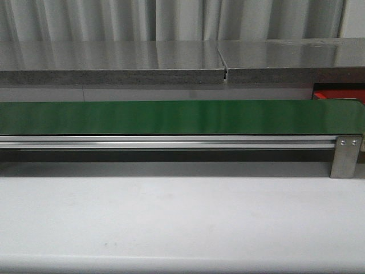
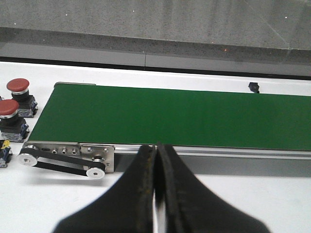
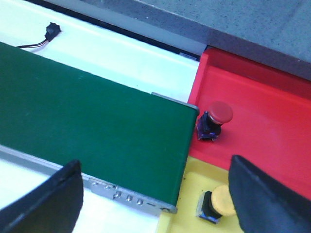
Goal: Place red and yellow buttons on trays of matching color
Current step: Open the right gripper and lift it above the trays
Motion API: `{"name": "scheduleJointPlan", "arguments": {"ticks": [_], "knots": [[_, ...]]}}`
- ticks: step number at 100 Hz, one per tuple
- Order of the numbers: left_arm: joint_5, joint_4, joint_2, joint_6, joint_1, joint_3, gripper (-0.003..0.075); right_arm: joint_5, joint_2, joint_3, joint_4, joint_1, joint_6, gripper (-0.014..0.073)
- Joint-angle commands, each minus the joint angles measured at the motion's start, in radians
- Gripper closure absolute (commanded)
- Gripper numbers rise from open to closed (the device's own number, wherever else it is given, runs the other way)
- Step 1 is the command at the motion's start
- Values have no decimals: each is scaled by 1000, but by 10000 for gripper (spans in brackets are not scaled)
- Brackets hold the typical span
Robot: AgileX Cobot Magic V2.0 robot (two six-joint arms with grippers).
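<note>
In the right wrist view a red button (image 3: 214, 119) stands on the red tray (image 3: 272, 102), and a yellow button (image 3: 218, 203) stands on a yellow tray (image 3: 192, 191) beside it, both just past the green belt's (image 3: 87, 116) end. My right gripper (image 3: 155, 194) is open and empty above that belt end; one finger partly hides the yellow button. In the left wrist view two red buttons (image 2: 18, 90) (image 2: 8, 112) stand on the white table off the belt's other end. My left gripper (image 2: 156, 149) is shut and empty, near the belt's front rail. Neither gripper shows in the front view.
The long green belt (image 1: 171, 117) crosses the table on an aluminium rail (image 1: 171, 141); a corner of the red tray (image 1: 336, 93) shows behind its right end. A small black connector (image 2: 253, 87) lies behind the belt. A grey ledge (image 1: 114, 63) runs along the back.
</note>
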Motion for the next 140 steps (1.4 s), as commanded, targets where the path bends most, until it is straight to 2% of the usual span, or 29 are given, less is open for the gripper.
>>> {"name": "scheduleJointPlan", "arguments": {"ticks": [1,10,15,27,39,140], "knots": [[-72,-23,6,0,-10,-25,741,-41,-82,11,31,0,-11,6],[-72,-23,6,0,-10,-25,741,-41,-140,41,35,0,-11,97],[-72,-23,6,0,-10,-25,741,-40,-162,48,39,0,-11,183],[-72,-23,6,0,-10,-25,741,-38,-188,49,46,0,-11,482],[-72,-23,6,0,-10,-25,741,-38,-187,49,57,0,-11,718],[-67,-23,6,0,-10,-25,741,-42,-182,49,61,0,-10,712]]}}
